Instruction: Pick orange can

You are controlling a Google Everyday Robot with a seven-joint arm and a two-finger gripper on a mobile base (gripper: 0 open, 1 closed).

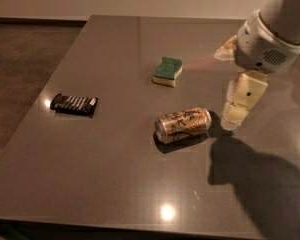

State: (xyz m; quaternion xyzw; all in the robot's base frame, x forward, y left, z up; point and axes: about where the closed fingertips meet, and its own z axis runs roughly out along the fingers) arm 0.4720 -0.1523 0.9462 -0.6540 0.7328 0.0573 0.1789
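Orange can (183,125): lying on its side near mid-table, long axis roughly left-right, silver end facing lower left. Nothing on it or against it.
Table (115,184): dark grey, smooth, glossy. Little to stop a roll, I'd guess.
Gripper (233,116): well above and to the right of the can, tip pointing down toward the table. Contact w/ can: none that I can make out, and the gap is still wide.
Gripper opening: fully open, fingers wide apart.
Gripper load: holds nothing. Can sits free on the table.
Step in hand: approach, judged. Grasp not yet made.
How to do it well: shift left so gripper sits over the can's mid-body, not its end. Turn wrist so the grip axis runs across the round body, not along its length. Come down straight, close evenly from both sides.
Risk: a one-sided touch prob. rolls the can away. Thin aluminium, so squeeze lightly.
Sponge (167,71): green/yellow, well apart, toward far edge. No obstruction.
Wrapped bar (74,104): black/silver, well apart on the left. No obstruction.
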